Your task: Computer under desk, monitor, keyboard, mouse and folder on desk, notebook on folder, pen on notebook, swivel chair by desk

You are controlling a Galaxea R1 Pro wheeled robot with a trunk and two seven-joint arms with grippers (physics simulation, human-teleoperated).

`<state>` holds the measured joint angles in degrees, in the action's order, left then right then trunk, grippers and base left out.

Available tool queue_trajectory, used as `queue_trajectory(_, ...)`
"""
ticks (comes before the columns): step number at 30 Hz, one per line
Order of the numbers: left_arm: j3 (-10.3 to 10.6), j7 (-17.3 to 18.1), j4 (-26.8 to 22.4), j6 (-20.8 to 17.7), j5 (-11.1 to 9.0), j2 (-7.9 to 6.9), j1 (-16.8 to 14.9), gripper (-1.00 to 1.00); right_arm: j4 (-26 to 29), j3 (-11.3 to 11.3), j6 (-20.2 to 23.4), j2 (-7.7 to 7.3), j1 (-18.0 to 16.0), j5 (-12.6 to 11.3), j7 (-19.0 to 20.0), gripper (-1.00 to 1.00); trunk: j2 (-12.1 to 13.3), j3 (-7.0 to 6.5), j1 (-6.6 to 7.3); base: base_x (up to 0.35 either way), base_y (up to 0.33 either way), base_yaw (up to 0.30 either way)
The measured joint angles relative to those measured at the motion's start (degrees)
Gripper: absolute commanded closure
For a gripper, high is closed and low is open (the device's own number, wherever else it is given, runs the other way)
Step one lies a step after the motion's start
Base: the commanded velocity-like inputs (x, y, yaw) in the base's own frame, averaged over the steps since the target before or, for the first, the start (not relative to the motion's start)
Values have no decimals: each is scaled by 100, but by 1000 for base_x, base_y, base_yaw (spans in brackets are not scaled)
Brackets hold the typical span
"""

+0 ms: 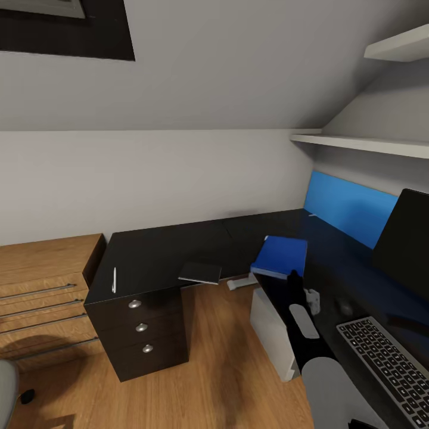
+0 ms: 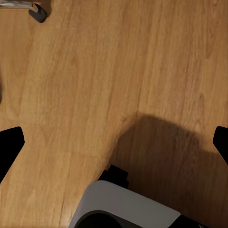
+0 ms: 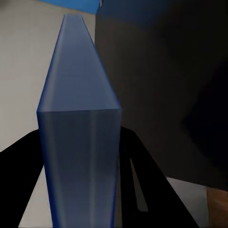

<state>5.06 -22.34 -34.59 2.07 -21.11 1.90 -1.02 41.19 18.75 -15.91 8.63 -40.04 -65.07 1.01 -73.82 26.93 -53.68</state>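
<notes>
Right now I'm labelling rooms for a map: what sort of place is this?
Probably a home office nook under a sloped ceiling: an L-shaped black desk carrying a monitor and keyboard, wall shelves above, and an oak chest of drawers on a wood floor.

Walls: pale grey wall [image 1: 179, 179], sloping ceiling above.
Floor: warm wood planks [image 1: 220, 363], shadowed in places.
Left: light oak chest of drawers [image 1: 42, 292] with slim metal handles.
Upper right: two white wall shelves [image 1: 363, 143].
Top left: dark framed opening [image 1: 71, 27].
</notes>
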Motion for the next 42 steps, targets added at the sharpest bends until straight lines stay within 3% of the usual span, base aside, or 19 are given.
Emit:
queue_trajectory(4,0,0,-1,0,0,0,0,-100,7,6,-4,-7,0,-204,106,100,0,0,0,0,0,0)
queue_trajectory(9,0,0,-1,0,0,0,0,-100,5,4,2,-12,7,-249,393,100,0,0,0,0,0,0)
queue_trajectory(15,0,2,-1,0,0,0,0,-100,-8,7,8,-14,11,-301,471,100,0,11,0,0,0,-49)
queue_trajectory(19,1,0,0,0,0,0,-1,-100,-9,8,8,-21,11,-617,478,100,0,34,0,0,0,-170)
queue_trajectory(22,1,0,0,0,0,0,-1,-100,-9,7,10,-23,11,-683,474,100,0,53,0,0,0,-186)
queue_trajectory(30,7,0,-2,21,0,0,0,-100,-37,-2,32,-18,10,-726,465,100,-1,85,1,51,0,-92)
queue_trajectory(34,20,3,-5,289,5,4,1,-100,-56,-12,36,-5,10,-726,466,100,-1,87,3,270,0,-8)
queue_trajectory(37,277,-7,-5,518,-3,2,1,-100,-132,-20,36,-10,10,-718,463,100,-1,88,3,314,0,-2)
queue_trajectory(42,445,-31,-5,572,-7,1,1,-100,-182,-38,31,-23,10,-707,399,100,-1,88,3,272,0,0)
